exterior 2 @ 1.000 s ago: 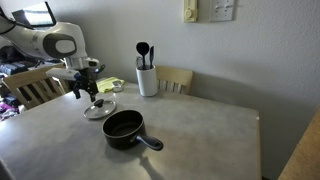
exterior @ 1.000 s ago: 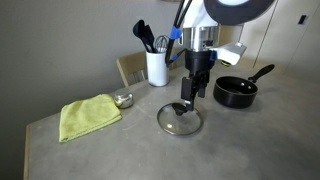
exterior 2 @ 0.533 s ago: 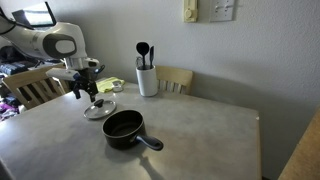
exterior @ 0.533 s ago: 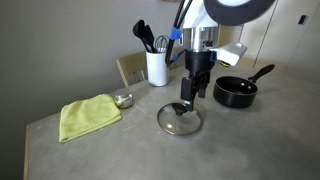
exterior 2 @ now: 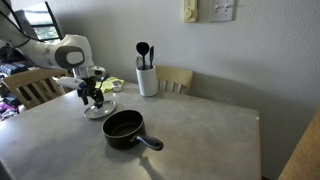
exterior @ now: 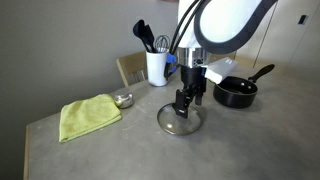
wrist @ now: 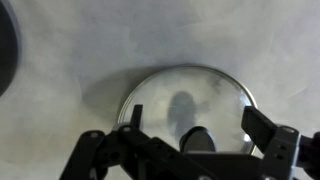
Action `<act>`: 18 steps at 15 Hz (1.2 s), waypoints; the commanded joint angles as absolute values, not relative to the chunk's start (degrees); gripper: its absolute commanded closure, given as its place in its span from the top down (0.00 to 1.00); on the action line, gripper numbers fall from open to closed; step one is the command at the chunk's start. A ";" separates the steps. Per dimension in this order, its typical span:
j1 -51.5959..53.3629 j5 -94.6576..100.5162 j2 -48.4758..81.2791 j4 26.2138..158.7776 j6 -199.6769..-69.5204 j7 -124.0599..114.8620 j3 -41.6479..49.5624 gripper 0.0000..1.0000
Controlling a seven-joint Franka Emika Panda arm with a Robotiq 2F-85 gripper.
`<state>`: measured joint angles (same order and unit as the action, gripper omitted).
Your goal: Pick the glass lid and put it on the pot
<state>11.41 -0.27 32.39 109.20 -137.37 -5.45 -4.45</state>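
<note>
My claw hangs open low over the lid, fingers either side of its knob, gripping nothing. The lid lies flat on the counter, knob up; lifting and placing are all left. Rightward, the pot stands uncovered, its handle pointing up-right, away from the lid.

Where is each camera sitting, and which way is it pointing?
Exterior view: off a table edge, facing the wall; arm and gripper above the glass lid, pot beside it.
Exterior view: at another table side, pot nearest; arm at picture left.
Wrist view: on the wrist, looking down at the glass lid; open fingers show.
Both exterior views share glass lid, pot, gripper.
</note>
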 commanded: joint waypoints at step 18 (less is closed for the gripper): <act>13.77 2.73 42.34 92.88 -130.72 -7.78 -3.63 0.19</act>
<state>12.61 1.98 43.25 93.16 -134.35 -5.75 -4.16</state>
